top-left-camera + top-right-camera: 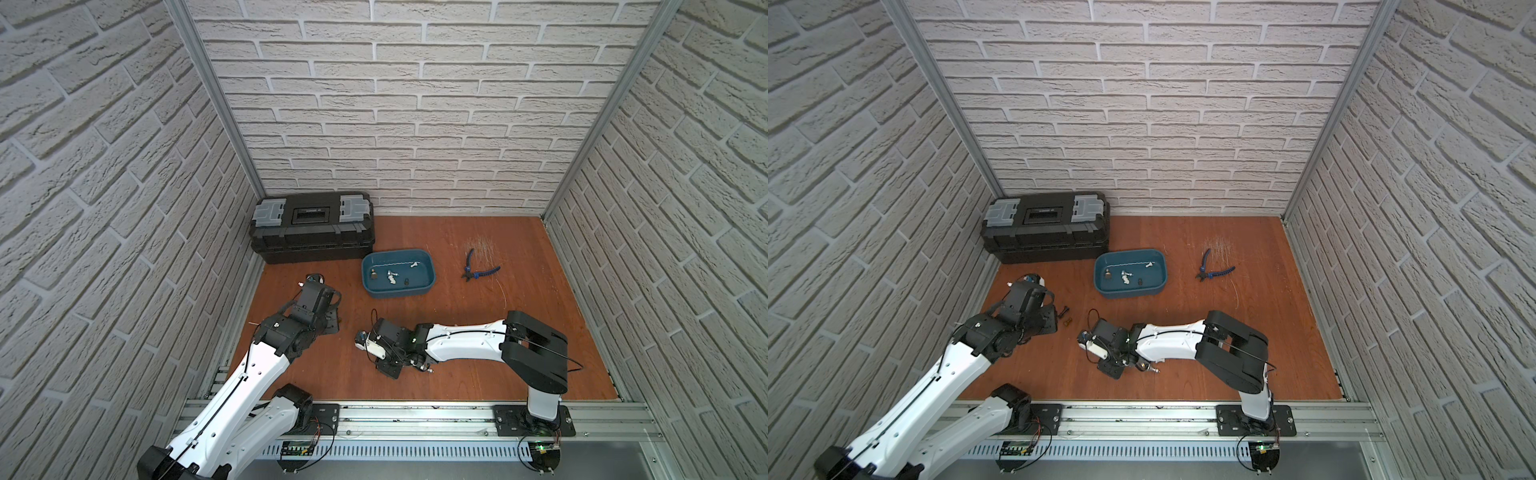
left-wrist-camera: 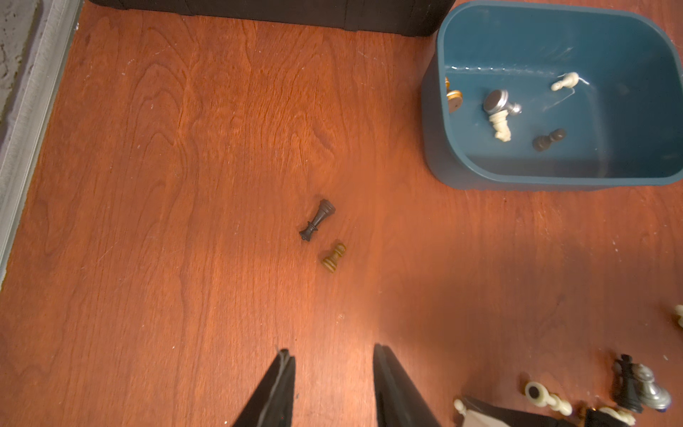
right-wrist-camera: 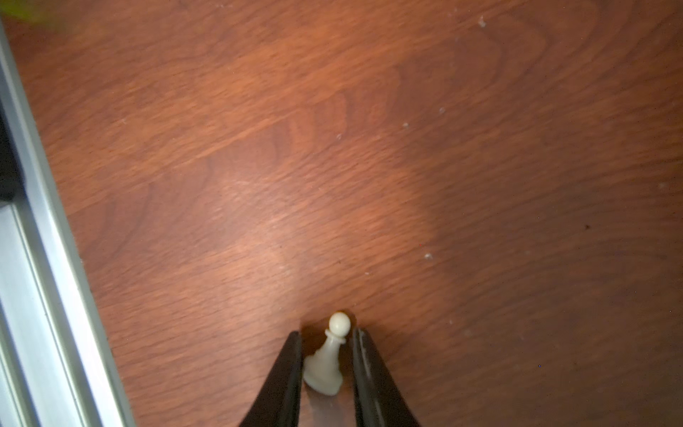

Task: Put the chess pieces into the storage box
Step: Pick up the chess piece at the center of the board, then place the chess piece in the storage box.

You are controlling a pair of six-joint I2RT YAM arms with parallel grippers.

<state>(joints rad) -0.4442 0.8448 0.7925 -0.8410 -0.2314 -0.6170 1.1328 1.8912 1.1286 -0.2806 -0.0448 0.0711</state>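
Note:
In the right wrist view a white pawn lies between the fingers of my right gripper. One finger touches its base and the other stands a sliver off its head; whether it is clamped does not show. My left gripper hangs open over bare floor, short of a black piece and a gold piece lying side by side. The teal storage box holds several pieces, among them a silver one and a black pawn. More chess pieces lie by the right arm.
A black toolbox with grey latches stands in the back left corner, to the left of the storage box and a little behind it. Blue-handled pliers lie to the right of the box. An aluminium rail runs along the front edge, and brick-pattern walls close three sides.

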